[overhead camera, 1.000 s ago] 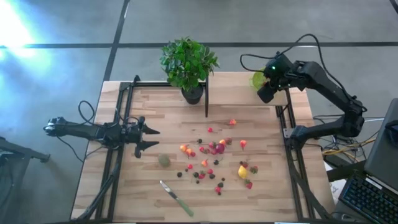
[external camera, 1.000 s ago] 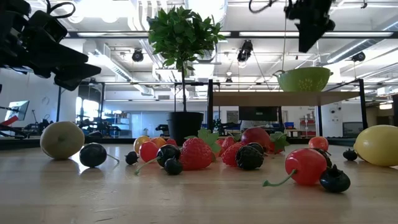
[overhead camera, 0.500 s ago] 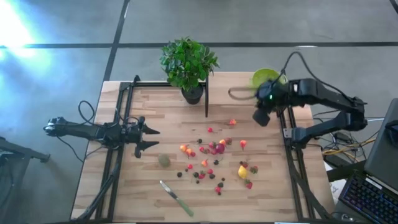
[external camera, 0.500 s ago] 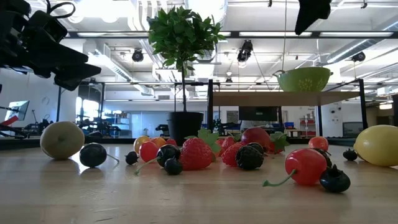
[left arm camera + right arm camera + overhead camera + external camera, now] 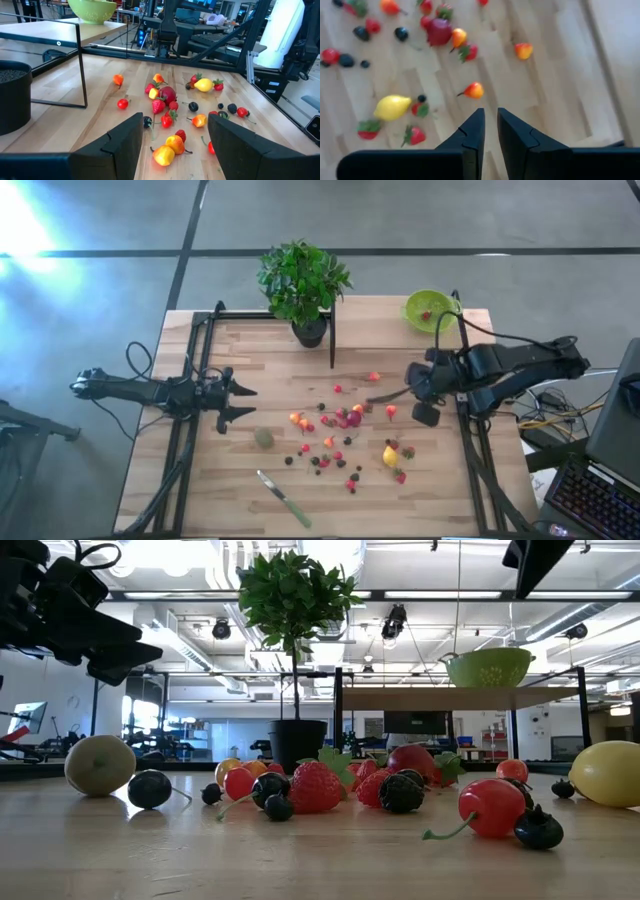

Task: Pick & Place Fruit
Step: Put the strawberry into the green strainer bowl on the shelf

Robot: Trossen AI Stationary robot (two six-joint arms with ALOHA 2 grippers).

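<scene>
The left end effector (image 5: 243,402) hangs over the left part of the wooden desk (image 5: 400,505), its fingers spread apart with nothing between them. Just ahead of it and a little nearer the front edge lies the dull-green kiwi-like ball (image 5: 263,438), and closer still to the front edge a green-handled knife (image 5: 284,499). Behind it, at the far edge, stands a potted plant (image 5: 303,284) beside a thin black frame (image 5: 332,332). Between the two end effectors the small toy fruits are scattered: a red and orange cluster (image 5: 340,418), dark berries (image 5: 318,462) nearer the front, and a yellow lemon (image 5: 389,455) with a strawberry (image 5: 400,476) beside it. The right end effector (image 5: 489,131) hovers above the desk near its right rail, its fingers drawn almost together and holding nothing; an orange-red berry (image 5: 474,90) lies just ahead of the tips. Behind it, at the far right corner, sits the lime-green bowl (image 5: 428,310) with one red fruit (image 5: 427,315) inside.
</scene>
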